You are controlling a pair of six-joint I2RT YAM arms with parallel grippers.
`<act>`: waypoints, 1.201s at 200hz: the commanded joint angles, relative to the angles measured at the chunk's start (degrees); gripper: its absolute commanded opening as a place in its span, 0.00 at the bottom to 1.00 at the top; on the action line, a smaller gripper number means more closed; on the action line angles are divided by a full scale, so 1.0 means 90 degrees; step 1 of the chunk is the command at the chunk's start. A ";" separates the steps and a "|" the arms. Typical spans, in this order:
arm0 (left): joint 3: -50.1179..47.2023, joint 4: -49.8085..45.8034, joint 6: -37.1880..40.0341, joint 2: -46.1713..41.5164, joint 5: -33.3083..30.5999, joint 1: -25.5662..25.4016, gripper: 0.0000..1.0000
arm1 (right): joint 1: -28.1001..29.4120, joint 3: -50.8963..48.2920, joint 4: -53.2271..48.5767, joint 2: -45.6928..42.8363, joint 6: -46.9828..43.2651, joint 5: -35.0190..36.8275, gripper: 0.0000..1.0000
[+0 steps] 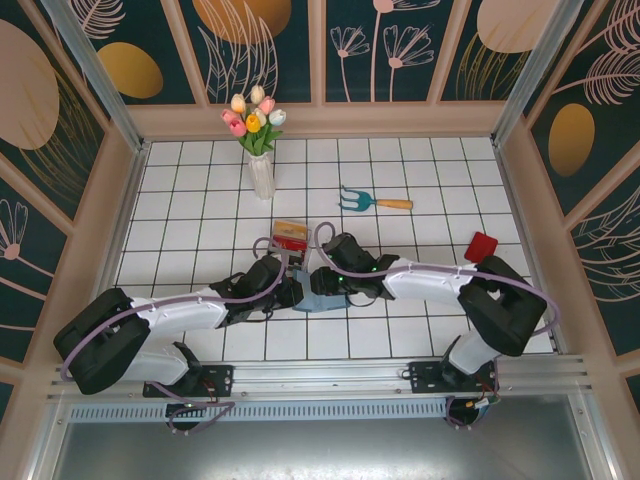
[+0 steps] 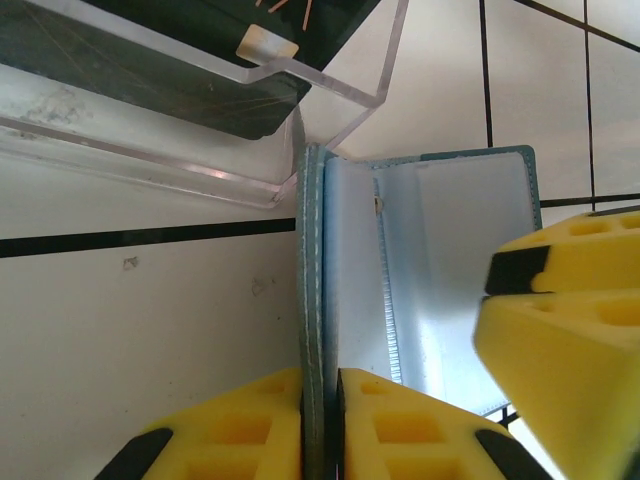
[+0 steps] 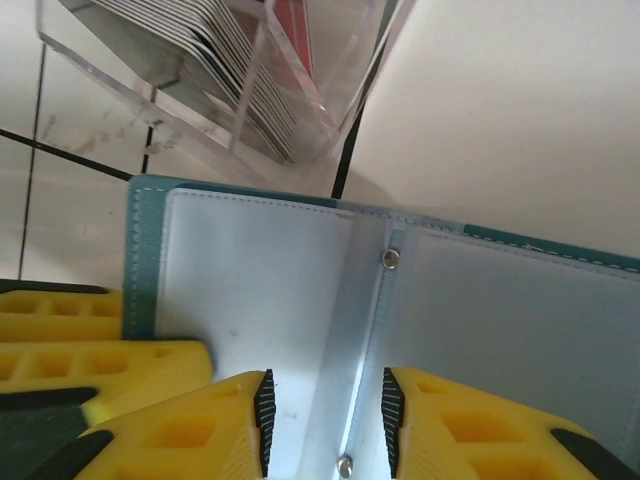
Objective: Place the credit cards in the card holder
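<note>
The card holder [image 1: 318, 297] lies open mid-bench, a bit toward the near edge, just beside the clear tray [image 2: 200, 130] where the credit cards [image 3: 235, 70] are stacked. The left fingers [image 2: 250, 430] are pinched shut on the edge of 1 teal cover, and the right fingers [image 3: 190, 430] sit apart, gripping nothing, straddling the centre fold. I'd hold that left pinch firm and lift the right side straight up before fetching a card, or the wallet probably drags along
</note>
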 commanded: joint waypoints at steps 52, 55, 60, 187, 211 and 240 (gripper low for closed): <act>-0.0267 -0.0698 -0.0522 -0.1033 -0.1113 0.0024 0.37 | 0.0417 0.0538 -0.1205 0.1049 -0.0288 0.0993 0.53; -0.0284 -0.0852 -0.0611 -0.1147 -0.1308 0.0024 0.38 | 0.0453 0.0572 -0.1297 0.1116 -0.0294 0.1075 0.53; -0.0317 -0.1133 -0.0790 -0.1395 -0.1623 0.0022 0.38 | 0.0515 0.0644 -0.1447 0.1217 -0.0295 0.1276 0.54; -0.0407 -0.3594 -0.0901 -0.4601 -0.4681 0.0068 0.64 | 0.1753 0.2105 -0.3416 0.3333 0.0773 0.3052 0.83; -0.0142 -0.3314 -0.0466 -0.4161 -0.4590 0.0144 0.66 | 0.1805 0.1864 -0.2971 0.2956 0.0355 0.2068 0.81; -0.0027 -0.3038 -0.0148 -0.3927 -0.4126 0.0571 0.68 | 0.2237 0.1643 -0.3190 0.2887 0.0542 0.1498 0.80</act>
